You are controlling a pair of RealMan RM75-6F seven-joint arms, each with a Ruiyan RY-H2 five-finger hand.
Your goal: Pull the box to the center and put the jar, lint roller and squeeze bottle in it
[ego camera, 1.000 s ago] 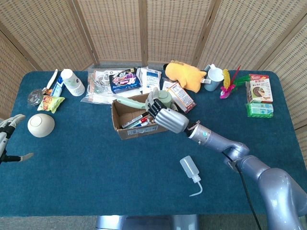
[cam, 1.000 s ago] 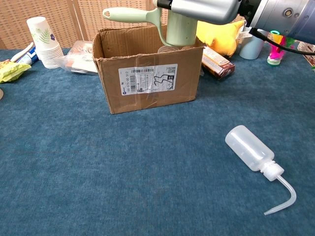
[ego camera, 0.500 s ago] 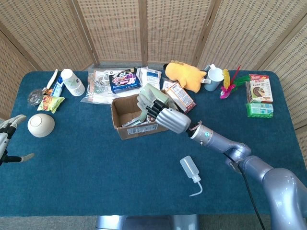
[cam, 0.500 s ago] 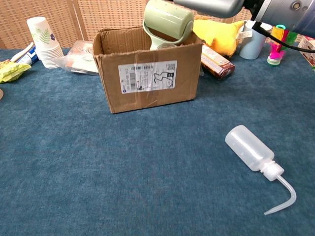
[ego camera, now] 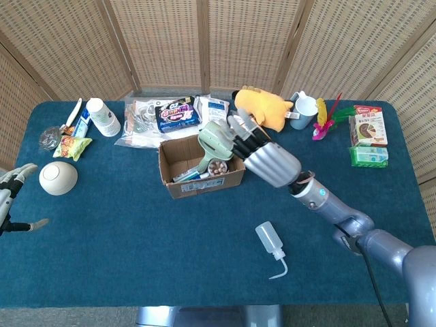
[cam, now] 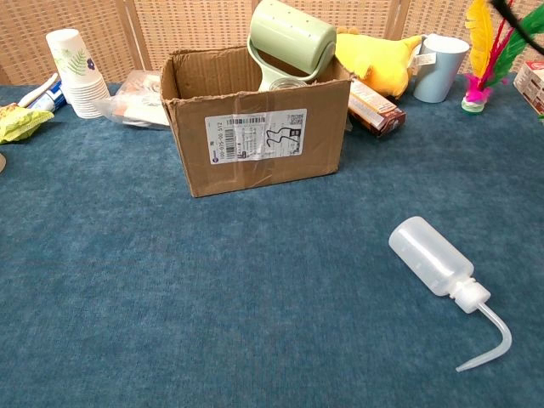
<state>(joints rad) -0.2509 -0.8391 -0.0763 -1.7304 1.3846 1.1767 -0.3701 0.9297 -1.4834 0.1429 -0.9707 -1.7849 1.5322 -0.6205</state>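
Now, change: the right robot hand has let go of the lint roller and lifted, fingers spread, empty.
Lint roller: propped inside the box, upper centre.
Squeeze bottle: on the bench, lower right, likely next.
Left robot hand: idle, open, far left.

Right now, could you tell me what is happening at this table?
The right hand hovers over the cardboard box, fingers spread and holding nothing. The green lint roller sits in the box, its head poking above the rim. The squeeze bottle lies on the blue table in front, not yet packed. The left hand waits at the table's left edge.
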